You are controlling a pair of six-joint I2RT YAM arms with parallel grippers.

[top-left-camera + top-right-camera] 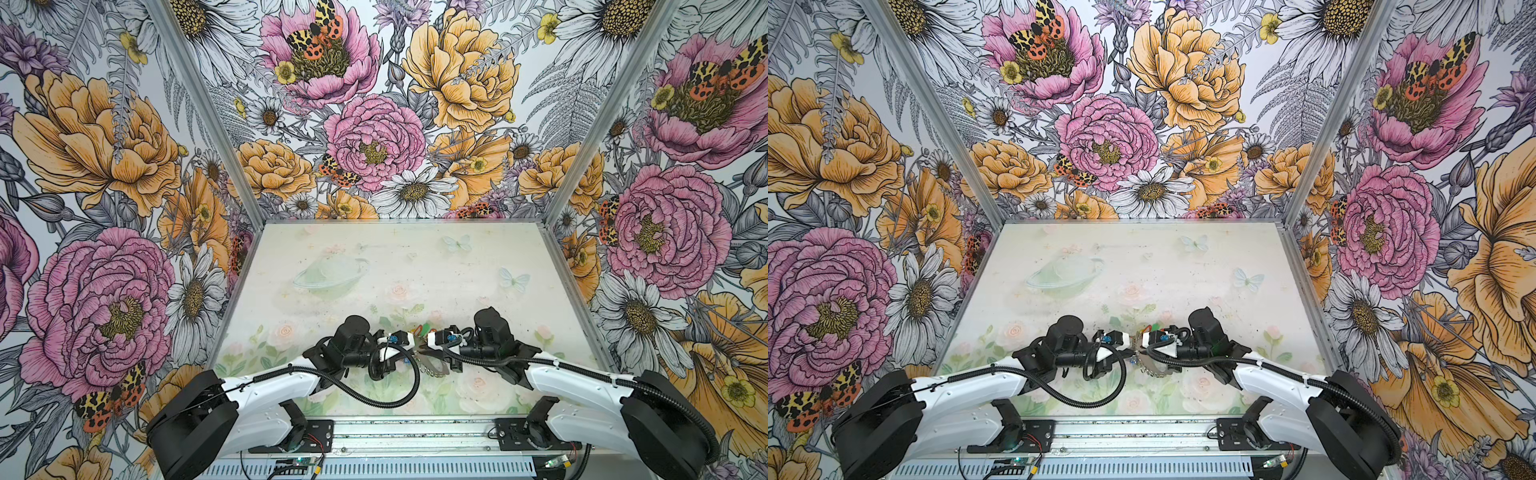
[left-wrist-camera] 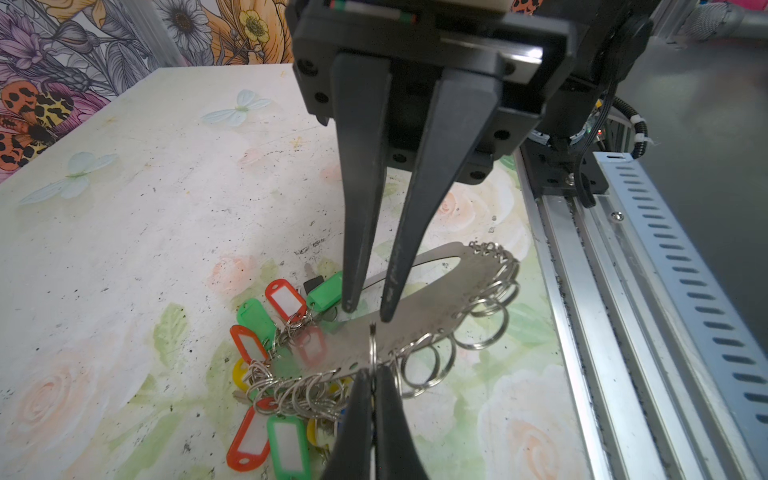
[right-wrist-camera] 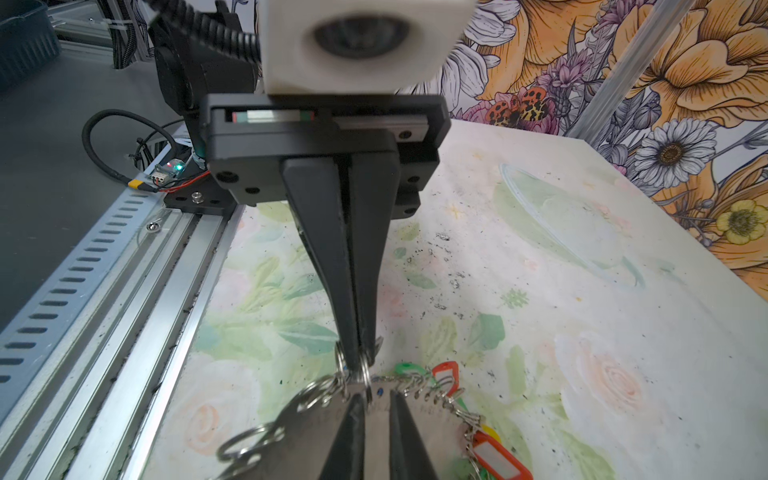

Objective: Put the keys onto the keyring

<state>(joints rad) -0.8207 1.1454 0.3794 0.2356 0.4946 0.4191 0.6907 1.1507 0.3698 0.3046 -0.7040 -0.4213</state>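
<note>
Left gripper (image 2: 373,376) pinching silver ring (image 2: 372,349) at edge of keyring (image 2: 419,320), right gripper (image 2: 368,315) narrowly parted above it

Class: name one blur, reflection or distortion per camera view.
Both top views: wide lens splays the aluminium frame posts; left wrist view: flat grey metal keyring mirrors a red plastic key tag; right wrist view: the near white camera housing is blurred.

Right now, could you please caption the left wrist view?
Left gripper pinches small silver ring on flat grey oval keyring.
</note>
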